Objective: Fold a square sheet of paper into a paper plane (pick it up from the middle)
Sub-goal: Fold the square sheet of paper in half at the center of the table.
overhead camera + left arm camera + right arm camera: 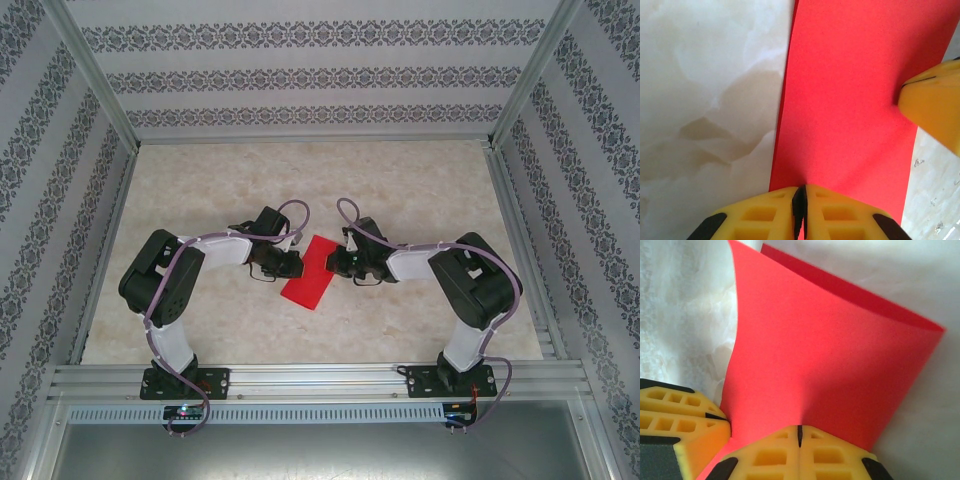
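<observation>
Mid-fold at the centre of the marble-patterned table (420, 190): the red sheet of paper (312, 280), doubled over into a narrow strip, lies between the two arms. The left gripper (290, 266) has its jaws pressed together on one long edge. The right gripper (800, 437), likewise closed, pinches the opposite side, where the upper layer bows off the surface (a darker under-layer shows behind it). The job appears to be at its first crease, far from a finished dart. The next move likely calls for squaring the layers and flattening the fold without tearing.
</observation>
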`<state>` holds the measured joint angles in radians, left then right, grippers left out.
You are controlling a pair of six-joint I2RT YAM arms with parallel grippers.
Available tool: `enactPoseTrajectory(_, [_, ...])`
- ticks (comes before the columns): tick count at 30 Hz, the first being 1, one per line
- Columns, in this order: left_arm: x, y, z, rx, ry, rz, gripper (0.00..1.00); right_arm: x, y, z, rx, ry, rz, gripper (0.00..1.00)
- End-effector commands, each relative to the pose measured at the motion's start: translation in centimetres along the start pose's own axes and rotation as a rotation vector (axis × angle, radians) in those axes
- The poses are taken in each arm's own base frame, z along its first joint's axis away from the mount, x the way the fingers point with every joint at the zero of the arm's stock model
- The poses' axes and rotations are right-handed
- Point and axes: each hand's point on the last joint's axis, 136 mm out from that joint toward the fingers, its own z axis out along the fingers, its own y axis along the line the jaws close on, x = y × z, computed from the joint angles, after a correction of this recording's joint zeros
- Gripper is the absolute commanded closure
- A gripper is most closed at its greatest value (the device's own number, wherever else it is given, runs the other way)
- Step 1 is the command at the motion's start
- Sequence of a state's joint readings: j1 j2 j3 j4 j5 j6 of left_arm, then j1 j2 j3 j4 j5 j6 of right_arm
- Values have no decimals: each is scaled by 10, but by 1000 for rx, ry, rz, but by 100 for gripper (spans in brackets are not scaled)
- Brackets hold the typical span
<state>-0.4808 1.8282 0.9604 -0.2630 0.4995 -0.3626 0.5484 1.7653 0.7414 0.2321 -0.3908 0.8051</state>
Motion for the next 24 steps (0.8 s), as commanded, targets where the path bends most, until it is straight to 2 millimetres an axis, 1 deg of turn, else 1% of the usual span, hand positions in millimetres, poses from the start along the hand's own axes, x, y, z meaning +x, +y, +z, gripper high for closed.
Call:
enactPoseTrajectory(1, [64,93,19,-375,182,-57,84,0,-59,-14,170,-40,45,96])
enactPoseTrajectory(3, [64,94,19,-376,183,-60,84,-5,-65,-21,173,-59,61,96])
enactPoseTrajectory(5, [64,93,20,-375,188,-58,84,-11,-65,-25,162,-71,62,96])
enactPoseTrajectory(7, [64,93,21,-377,194,-57,85,-15,-62,-28,155,-77,56,96])
enactPoseTrajectory(9, [65,94,21,-378,195,-59,85,-21,-56,-32,131,-92,55,96])
enactPoseTrajectory(14, [66,94,22,-376,204,-60,84,-33,-8,-48,6,-140,24,96])
enactPoseTrajectory(16, [66,94,22,-378,206,-61,85,-35,9,-50,-28,-146,10,96])
enactPoseTrajectory(17, [67,94,21,-377,206,-62,84,-35,17,-48,-44,-142,0,96])
enactPoseTrajectory(19, [66,94,22,-376,208,-61,84,-38,25,-38,-61,-133,-5,96])
enactPoseTrajectory(22, [66,93,22,-373,209,-62,85,-38,24,-18,-72,-104,2,96])
enactPoseTrajectory(24, [65,91,23,-365,208,-66,85,-41,21,-10,-60,-103,-8,96])
